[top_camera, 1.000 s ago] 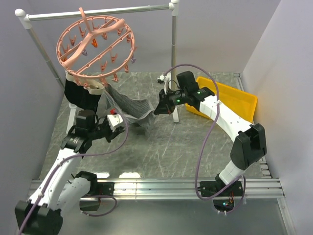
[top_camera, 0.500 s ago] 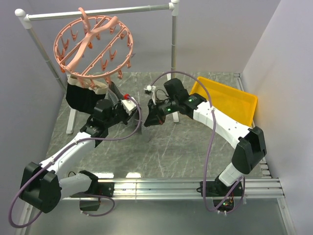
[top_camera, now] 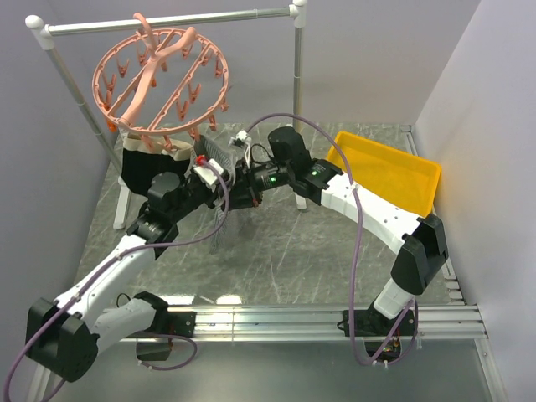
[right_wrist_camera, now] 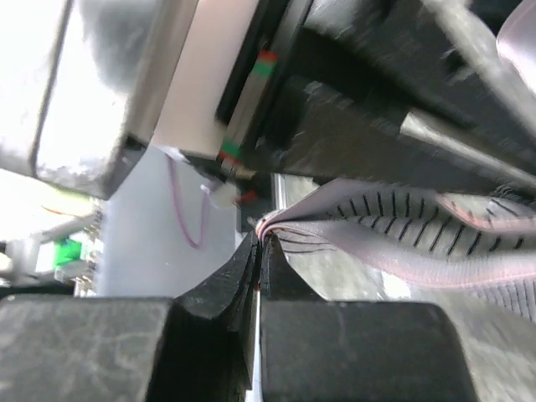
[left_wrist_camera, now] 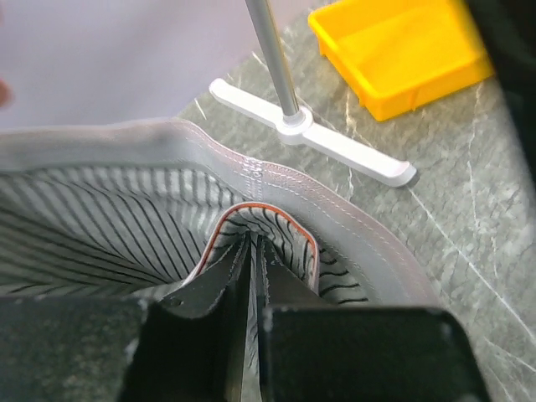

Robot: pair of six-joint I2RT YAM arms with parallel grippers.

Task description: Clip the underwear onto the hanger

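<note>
**Both pincers pinch the stripy underwear under the pink ring**

On the far left I see the hanger (top_camera: 153, 77), a big pink ring with lots of little clips. It hangs by its hook from the grey rail (top_camera: 226, 15). A dark cloth (top_camera: 146, 167) with a pale band on top hangs under the ring's left side.

Next comes my left pincer (top_camera: 223, 179). In its own camera the left pincer (left_wrist_camera: 253, 251) is almost closed, with only a thin gap. A fold of the underwear (left_wrist_camera: 100, 218) is squeezed in that gap, right by the grey waistband.

The underwear (top_camera: 218, 151) is up in the air in the middle, just below the right edge of the ring. It is bunched up between my two arms. A thin strip of it hangs down toward the table (top_camera: 293, 251). I cannot tell if it touches any clip.

My right pincer (top_camera: 236, 189) is just beside the left one, and they nearly touch. In the right wrist view the right pincer (right_wrist_camera: 260, 244) is closed tight on the edge of the stripy cloth.

Past it stands the rail's right post. The yellow bin (top_camera: 394, 167) sits on the table at the far right.
</note>
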